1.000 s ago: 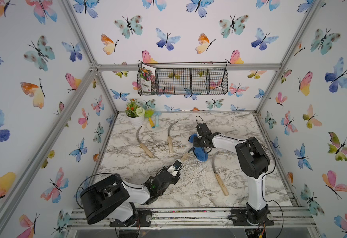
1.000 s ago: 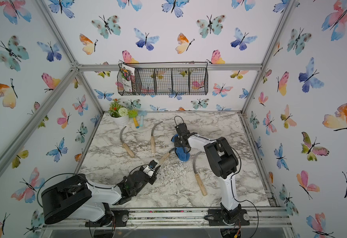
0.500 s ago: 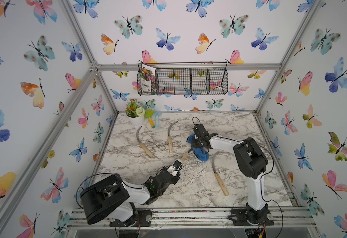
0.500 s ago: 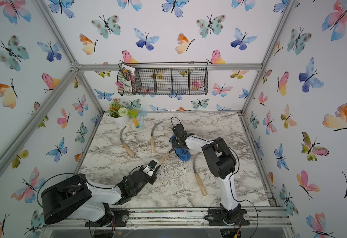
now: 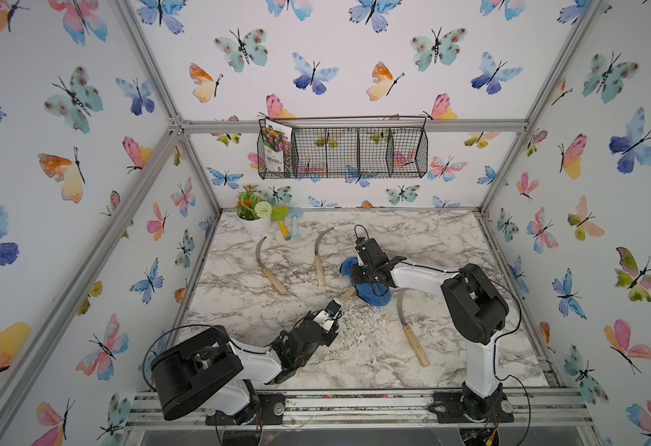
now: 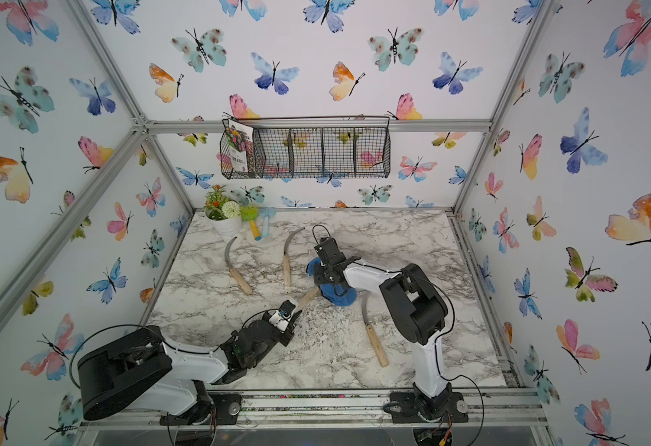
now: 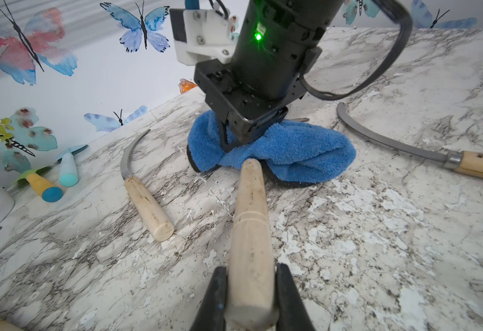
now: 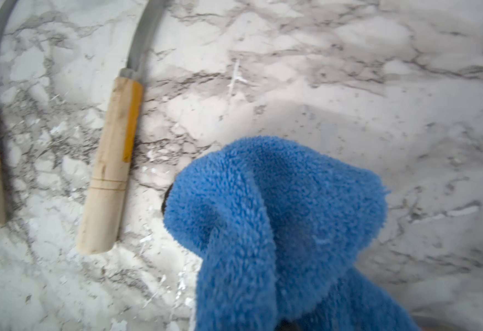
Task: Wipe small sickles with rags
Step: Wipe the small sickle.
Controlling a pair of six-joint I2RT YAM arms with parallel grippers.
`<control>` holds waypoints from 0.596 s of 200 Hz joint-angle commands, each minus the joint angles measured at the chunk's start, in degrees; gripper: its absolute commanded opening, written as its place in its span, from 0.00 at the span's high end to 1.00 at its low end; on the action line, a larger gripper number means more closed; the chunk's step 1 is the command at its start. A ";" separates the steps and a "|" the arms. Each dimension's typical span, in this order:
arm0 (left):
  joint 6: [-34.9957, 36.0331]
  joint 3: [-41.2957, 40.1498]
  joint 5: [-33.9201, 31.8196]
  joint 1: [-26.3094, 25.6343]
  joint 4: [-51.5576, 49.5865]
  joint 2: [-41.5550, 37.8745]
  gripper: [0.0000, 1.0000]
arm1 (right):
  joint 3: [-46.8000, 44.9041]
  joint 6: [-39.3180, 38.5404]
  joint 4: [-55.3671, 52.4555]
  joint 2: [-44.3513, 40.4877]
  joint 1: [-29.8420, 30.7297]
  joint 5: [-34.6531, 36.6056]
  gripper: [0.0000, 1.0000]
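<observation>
Left fingers (image 7: 213, 301) clamp the pale wooden handle of a small grey-bladed sickle (image 7: 250, 229), steadying it on the marble counter (image 7: 377, 258). Right fingers (image 7: 243, 130), closed on the fluffy blue terry rag (image 7: 297, 154), press it over the blade.

The left arm (image 5: 256, 359) and right arm (image 5: 420, 275) are white tubes with black round joints and thin black looping cables (image 7: 405, 31). The right arm's black wrist (image 7: 274, 57) has a green light (image 7: 258, 36) and a white bracket with silver screws (image 7: 203, 31); the fingers (image 7: 216, 298) of the left gripper (image 7: 251, 275) are black.
</observation>
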 commanded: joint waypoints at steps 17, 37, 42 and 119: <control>0.72 0.18 -3.63 0.32 3.03 -1.63 1.00 | -4.48 0.09 -3.76 4.33 -7.67 2.25 0.97; 0.64 0.27 -4.11 0.32 3.14 -1.57 1.00 | -3.85 0.06 -4.88 5.06 -8.93 4.41 0.98; 0.65 0.29 -4.38 0.37 3.20 -1.42 1.00 | -3.66 0.04 -5.20 5.27 -9.15 4.86 0.98; -7.77 -2.59 -3.94 8.61 1.96 -6.92 1.00 | -5.28 -0.39 -5.63 1.86 -12.07 5.84 0.98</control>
